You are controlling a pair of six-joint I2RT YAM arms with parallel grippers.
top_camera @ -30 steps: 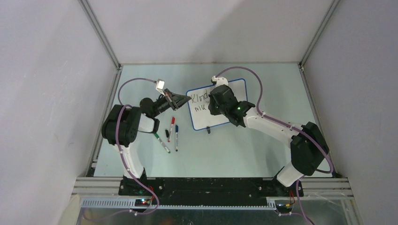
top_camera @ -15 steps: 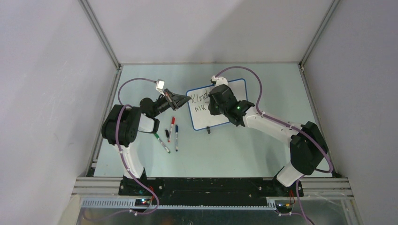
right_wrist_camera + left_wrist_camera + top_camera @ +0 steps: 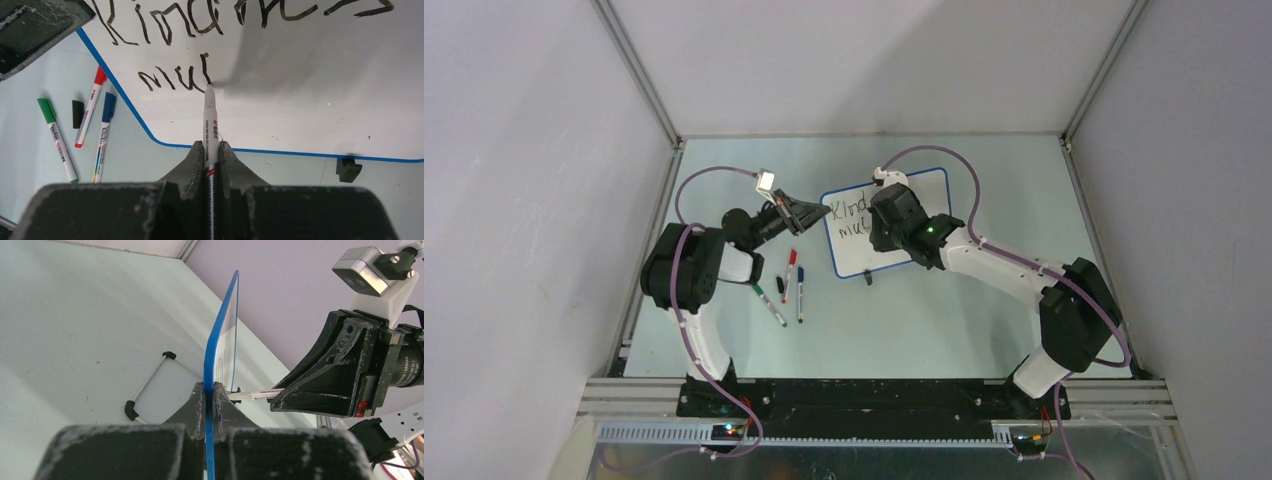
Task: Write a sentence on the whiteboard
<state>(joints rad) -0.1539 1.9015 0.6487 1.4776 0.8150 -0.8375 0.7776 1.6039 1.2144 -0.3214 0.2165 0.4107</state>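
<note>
The right pincer (image 3: 211, 150) is clenched on a black marker (image 3: 210, 117). Its tip, straight ahead of the jaws, touches the whiteboard (image 3: 310, 95) at the foot of the "l" in "mul", the second line of the sentence (image 3: 204, 65), below a finished "Kindness". Off to its left, the left pincer (image 3: 210, 396) is clamped shut on the whiteboard's edge, steadying it. The writing looks about halfway done, and the next move calls for lifting the tip and shifting right to start the "t" with light pressure.

Top view: high behind both bases, looking down on counter (image 3: 984, 310). Left wrist: along left tool (image 3: 209, 392), edge-on to whiteboard (image 3: 218, 332), close. Right wrist: along right tool (image 3: 212, 150), facing its face, close. All share whiteboard
</note>
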